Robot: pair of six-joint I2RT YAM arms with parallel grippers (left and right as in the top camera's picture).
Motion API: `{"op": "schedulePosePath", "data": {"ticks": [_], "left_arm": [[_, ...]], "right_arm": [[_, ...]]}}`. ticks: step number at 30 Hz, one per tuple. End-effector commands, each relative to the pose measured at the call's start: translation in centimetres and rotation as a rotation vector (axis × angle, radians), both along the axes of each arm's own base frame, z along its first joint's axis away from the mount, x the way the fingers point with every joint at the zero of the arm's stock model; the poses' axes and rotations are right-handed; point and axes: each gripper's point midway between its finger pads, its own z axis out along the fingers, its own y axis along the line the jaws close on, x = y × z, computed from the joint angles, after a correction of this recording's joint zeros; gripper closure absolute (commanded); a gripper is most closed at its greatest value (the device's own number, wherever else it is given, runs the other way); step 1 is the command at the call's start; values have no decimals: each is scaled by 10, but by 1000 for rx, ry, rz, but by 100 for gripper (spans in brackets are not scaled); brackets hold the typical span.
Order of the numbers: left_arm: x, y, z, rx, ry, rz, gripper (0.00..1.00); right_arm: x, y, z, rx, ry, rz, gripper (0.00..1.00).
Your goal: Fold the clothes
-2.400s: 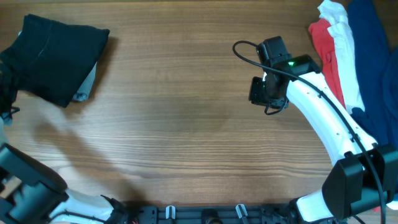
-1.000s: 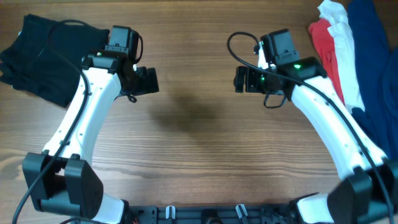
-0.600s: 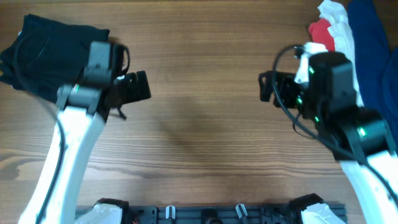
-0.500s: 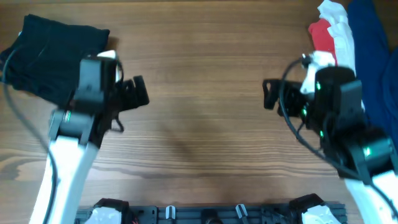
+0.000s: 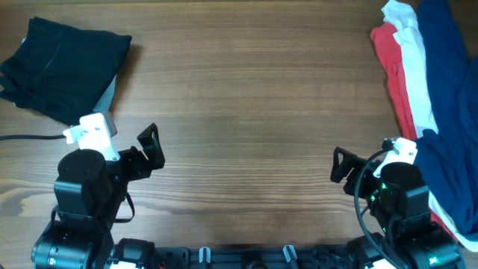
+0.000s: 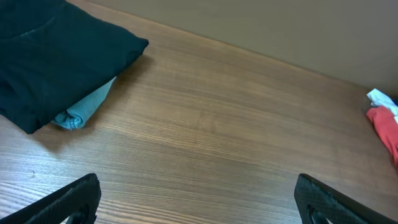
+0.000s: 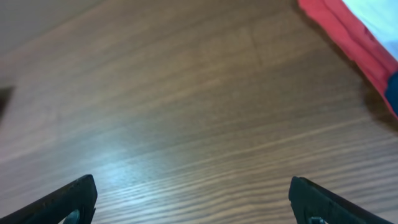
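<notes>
The clothes, black shorts (image 5: 63,63), lie folded in a bundle at the table's far left corner, on top of a light-blue denim piece (image 5: 110,93). In the left wrist view the black shorts (image 6: 56,56) fill the upper left, with denim (image 6: 84,109) peeking out below. My left gripper (image 5: 151,146) sits near the front left edge, open and empty, well short of the bundle. My right gripper (image 5: 340,164) is near the front right, open too, holding nothing. Bare wood shows between the left gripper (image 6: 199,205) fingers and between the right gripper (image 7: 196,205) fingers.
A pile of other garments lies along the right edge: a red piece (image 5: 392,67), a white one (image 5: 411,45) and a large navy one (image 5: 452,97). The red cloth (image 7: 348,34) also shows at the right wrist view's upper right. Wooden table (image 5: 246,112) between the arms.
Both arms have pulled back from mid-table toward the near edge, the left one moving away from the black shorts. Both grippers are open and empty.
</notes>
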Motion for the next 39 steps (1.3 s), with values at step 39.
{"op": "schedulePosePath", "data": {"ticks": [39], "left_arm": [[0,4,-8,2,20,25,0]], "right_arm": [[20,10,42,-230,-577,283,0]]}}
